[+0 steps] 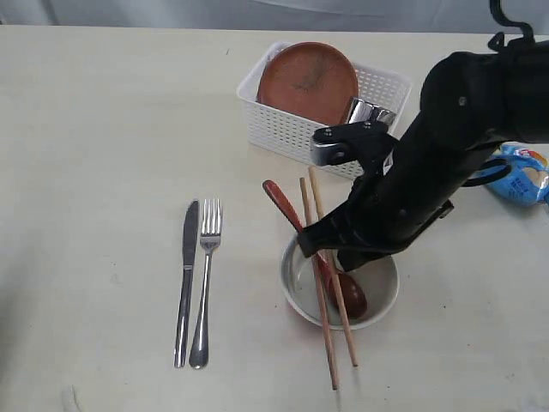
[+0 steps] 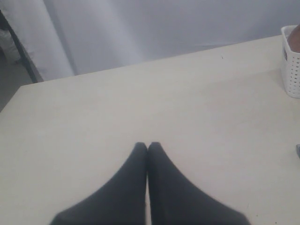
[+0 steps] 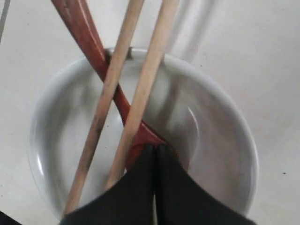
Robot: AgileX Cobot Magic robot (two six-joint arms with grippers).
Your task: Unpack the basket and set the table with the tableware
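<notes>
Where the table (image 1: 94, 129) runs left of the knife (image 1: 186, 279) and fork (image 1: 204, 292), it lies bare up to its far edge. Knife and fork lie side by side, parallel, apart from the bowl (image 1: 296, 287).

Right half, crowded: the right arm (image 1: 429, 163) slants down over the bowl, with the basket (image 1: 283, 129) just behind it and a blue bag (image 1: 523, 176) at the right border of the view.

Basket: holds the plate (image 1: 307, 81), tilted against the far wall, and the cup (image 1: 371, 112) at the near right corner.

Bowl: stands on the table in front of the basket. The spoon (image 1: 279, 199) rests in it with its handle over the far rim. The chopsticks (image 1: 326, 335) lie across it, their ends overhanging both rims.

Right wrist view: the right gripper (image 3: 155, 147) hangs over the bowl's hollow, fingers pressed together with nothing between them. The tips are at the spoon's neck beside the chopsticks; contact cannot be told. The exterior view shows these fingertips at the lower end of the arm.

Left wrist view: the left gripper (image 2: 147, 146), outside the exterior view, has its fingers pressed together over bare table. A corner of the basket shows at the border, well apart.
</notes>
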